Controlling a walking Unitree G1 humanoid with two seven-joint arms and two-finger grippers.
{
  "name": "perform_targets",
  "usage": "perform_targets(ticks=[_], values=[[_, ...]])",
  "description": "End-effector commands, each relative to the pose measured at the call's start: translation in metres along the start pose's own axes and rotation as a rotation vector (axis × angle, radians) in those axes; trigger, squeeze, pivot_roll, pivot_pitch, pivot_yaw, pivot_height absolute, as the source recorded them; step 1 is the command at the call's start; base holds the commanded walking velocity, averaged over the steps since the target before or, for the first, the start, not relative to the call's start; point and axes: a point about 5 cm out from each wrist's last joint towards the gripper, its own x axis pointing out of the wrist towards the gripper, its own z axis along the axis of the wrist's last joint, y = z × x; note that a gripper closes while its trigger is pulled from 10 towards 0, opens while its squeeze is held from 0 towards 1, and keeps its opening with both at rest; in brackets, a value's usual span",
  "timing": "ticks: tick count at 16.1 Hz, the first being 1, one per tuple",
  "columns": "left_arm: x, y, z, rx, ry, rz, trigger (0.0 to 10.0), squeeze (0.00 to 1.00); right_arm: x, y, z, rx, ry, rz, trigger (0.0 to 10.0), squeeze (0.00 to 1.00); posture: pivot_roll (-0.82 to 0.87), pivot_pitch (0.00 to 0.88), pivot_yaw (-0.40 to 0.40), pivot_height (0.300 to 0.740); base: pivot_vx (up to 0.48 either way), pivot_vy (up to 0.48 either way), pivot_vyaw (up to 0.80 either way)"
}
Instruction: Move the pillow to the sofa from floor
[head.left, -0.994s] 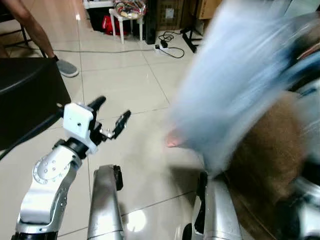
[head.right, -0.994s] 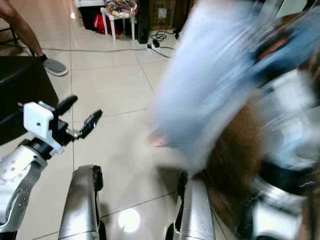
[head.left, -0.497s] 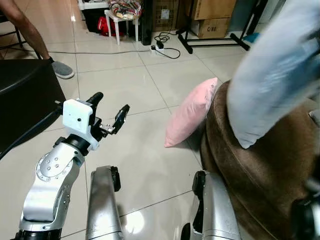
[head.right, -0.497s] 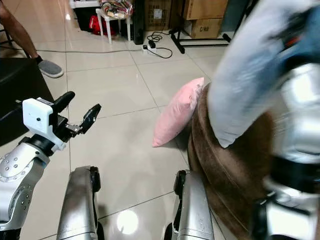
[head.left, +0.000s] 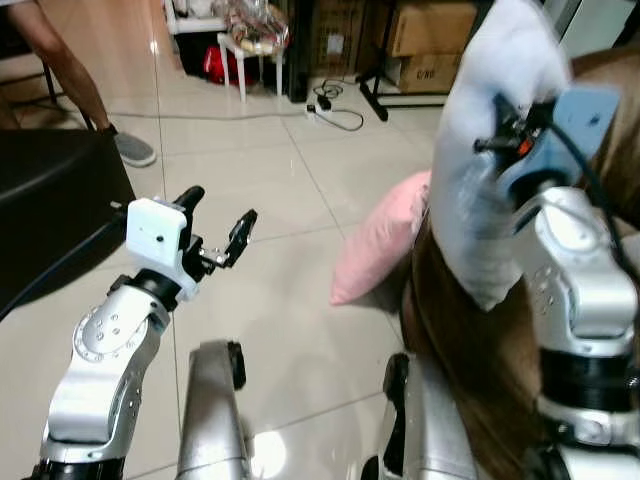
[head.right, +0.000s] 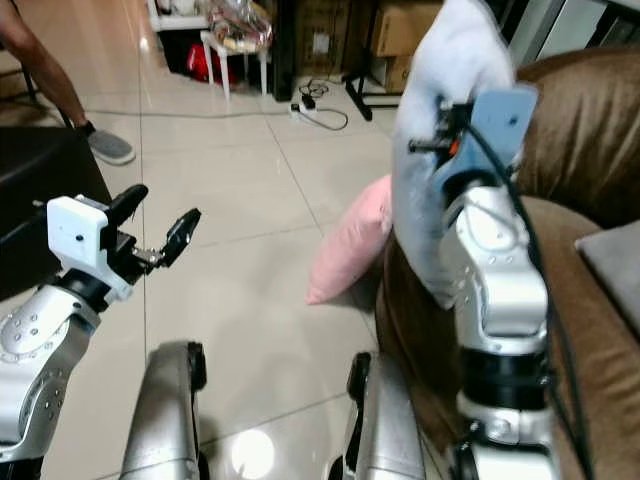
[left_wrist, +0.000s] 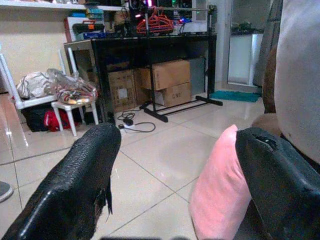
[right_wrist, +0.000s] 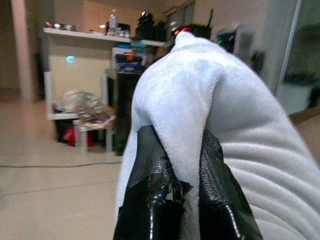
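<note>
Across swung our right gripper, clamped on the white pillow, now held over the brown sofa on the right. Our left gripper hovered wide open, empty. We judged release onto the seat came next.

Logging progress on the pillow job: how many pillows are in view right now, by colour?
White pillow, held up by the right gripper over the brown sofa: 1
Pink pillow, on the floor leaning against the sofa: 1
Grey cushion lying on the sofa seat: 1
Total: 3
</note>
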Motion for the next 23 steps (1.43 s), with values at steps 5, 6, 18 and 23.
perform_targets(ticks=[5,6,18,23], values=[[0.003,-0.004,-0.001,0.002,0.008,0.007,10.0,0.0,-0.008,-0.001,-0.015,-0.106,0.039,-0.022,10.0,0.0,0.04,0.0,-0.075,0.549,0.0,0.0,0.0],[0.004,-0.005,-0.002,0.001,0.008,0.008,10.0,0.0,-0.009,0.003,-0.017,-0.184,0.026,-0.006,10.0,0.0,0.04,0.0,-0.076,0.564,0.0,0.0,0.0],[0.004,-0.007,-0.004,0.003,0.01,0.013,10.0,0.0,-0.014,0.007,-0.022,-0.161,0.018,0.004,10.0,0.0,0.04,0.0,-0.079,0.679,0.0,0.0,0.0],[0.003,-0.011,-0.008,0.016,0.025,0.018,10.0,0.0,-0.021,0.001,-0.033,-0.158,0.064,-0.028,10.0,0.0,0.04,0.0,-0.077,0.719,0.0,0.0,0.0]])
